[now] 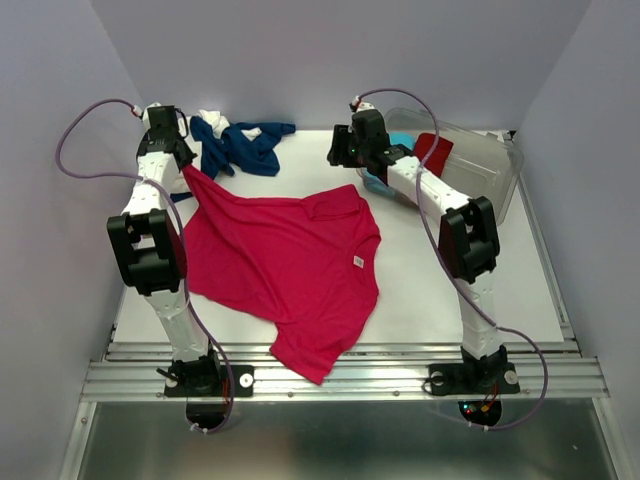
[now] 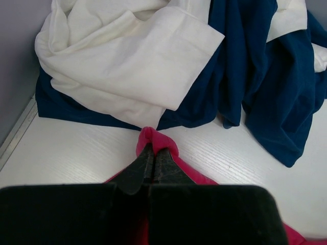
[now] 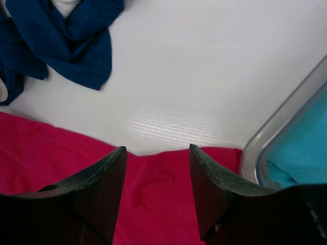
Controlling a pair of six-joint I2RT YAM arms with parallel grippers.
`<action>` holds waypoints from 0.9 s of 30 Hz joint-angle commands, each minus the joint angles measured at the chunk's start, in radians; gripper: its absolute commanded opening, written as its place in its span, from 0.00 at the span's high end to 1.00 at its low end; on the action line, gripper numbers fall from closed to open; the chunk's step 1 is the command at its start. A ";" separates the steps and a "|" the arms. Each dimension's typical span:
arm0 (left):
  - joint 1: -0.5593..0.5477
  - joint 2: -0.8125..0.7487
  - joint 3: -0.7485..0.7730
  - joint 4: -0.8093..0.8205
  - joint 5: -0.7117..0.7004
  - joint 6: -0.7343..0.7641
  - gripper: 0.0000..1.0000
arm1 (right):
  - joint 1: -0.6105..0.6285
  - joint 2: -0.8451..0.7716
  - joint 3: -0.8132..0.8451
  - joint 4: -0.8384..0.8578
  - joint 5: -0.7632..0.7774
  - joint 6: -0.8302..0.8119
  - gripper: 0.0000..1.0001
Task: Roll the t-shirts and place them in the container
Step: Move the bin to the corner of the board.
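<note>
One pink shirt [image 1: 290, 260] lies spread on the table [image 1: 410, 290], my left gripper [image 2: 153, 153] clamped on its far-left corner and my right gripper [image 3: 157, 149] hovering open over the far edge, so I want to pinch there and pull both corners evenly, flattening wrinkles before rolling.

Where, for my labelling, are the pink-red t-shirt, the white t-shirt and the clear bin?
pink-red t-shirt [image 1: 280, 250], top external view, middle of body.
white t-shirt [image 2: 127, 66], left wrist view, folded top layer.
clear bin [image 1: 487, 165], top external view, near side wall.
</note>
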 commanded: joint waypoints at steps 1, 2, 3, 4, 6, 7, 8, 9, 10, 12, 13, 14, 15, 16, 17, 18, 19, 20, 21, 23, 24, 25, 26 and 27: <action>-0.004 -0.071 0.000 0.027 -0.008 0.012 1.00 | 0.041 0.085 0.129 -0.043 0.008 -0.040 0.42; -0.004 -0.071 0.000 0.026 -0.008 0.012 1.00 | 0.041 0.102 0.147 -0.051 0.011 -0.045 0.43; -0.004 -0.071 0.002 0.026 -0.009 0.014 1.00 | 0.041 0.134 0.181 -0.068 0.019 -0.047 0.43; -0.004 -0.071 0.000 0.026 -0.011 0.012 1.00 | 0.041 0.148 0.194 -0.072 0.037 -0.047 0.42; -0.004 -0.071 0.002 0.024 -0.012 0.015 1.00 | 0.041 0.173 0.207 -0.079 0.060 -0.042 0.42; -0.004 -0.071 0.002 0.024 -0.013 0.014 1.00 | 0.041 0.179 0.206 -0.077 0.106 -0.037 0.43; -0.004 -0.073 0.002 0.024 -0.013 0.015 1.00 | 0.041 0.180 0.206 -0.077 0.129 -0.031 0.42; -0.004 -0.071 0.003 0.022 -0.013 0.015 1.00 | 0.041 0.187 0.204 -0.079 0.152 -0.027 0.43; -0.004 -0.073 0.003 0.022 -0.011 0.014 1.00 | 0.041 0.190 0.204 -0.079 0.192 -0.024 0.43; -0.004 -0.071 0.005 0.022 -0.011 0.014 1.00 | 0.041 0.196 0.201 -0.083 0.230 -0.013 0.42; -0.004 -0.071 0.005 0.022 -0.009 0.015 1.00 | 0.041 0.199 0.200 -0.085 0.269 -0.008 0.42; -0.004 -0.071 0.005 0.022 -0.009 0.015 1.00 | 0.041 0.202 0.198 -0.088 0.284 -0.007 0.42; -0.004 -0.071 0.006 0.022 -0.011 0.015 1.00 | 0.041 0.202 0.195 -0.091 0.304 -0.001 0.42; -0.004 -0.071 0.006 0.021 -0.011 0.017 1.00 | 0.041 0.202 0.191 -0.091 0.330 0.003 0.42; -0.004 -0.073 0.006 0.019 -0.011 0.018 1.00 | 0.041 0.200 0.180 -0.091 0.344 0.007 0.42; -0.004 -0.071 0.006 0.021 -0.011 0.017 1.00 | 0.041 0.199 0.175 -0.092 0.353 0.015 0.42; -0.004 -0.073 0.006 0.021 -0.011 0.017 1.00 | 0.029 0.197 0.169 -0.091 0.372 0.018 0.42; -0.004 -0.073 0.006 0.019 -0.011 0.017 1.00 | 0.029 0.196 0.165 -0.091 0.381 0.019 0.42; -0.004 -0.071 0.006 0.021 -0.009 0.018 1.00 | 0.029 0.194 0.160 -0.091 0.390 0.024 0.42; -0.004 -0.071 0.006 0.021 -0.008 0.017 1.00 | 0.006 0.190 0.149 -0.092 0.404 0.029 0.42; -0.004 -0.071 0.006 0.021 -0.008 0.017 1.00 | -0.003 0.185 0.142 -0.091 0.409 0.032 0.42; -0.004 -0.071 0.006 0.021 -0.006 0.017 1.00 | -0.003 0.184 0.139 -0.092 0.412 0.033 0.42; -0.006 -0.071 0.008 0.021 -0.006 0.017 1.00 | -0.012 0.179 0.135 -0.092 0.415 0.032 0.42; -0.006 -0.071 0.008 0.021 -0.006 0.017 1.00 | -0.012 0.177 0.131 -0.091 0.419 0.033 0.42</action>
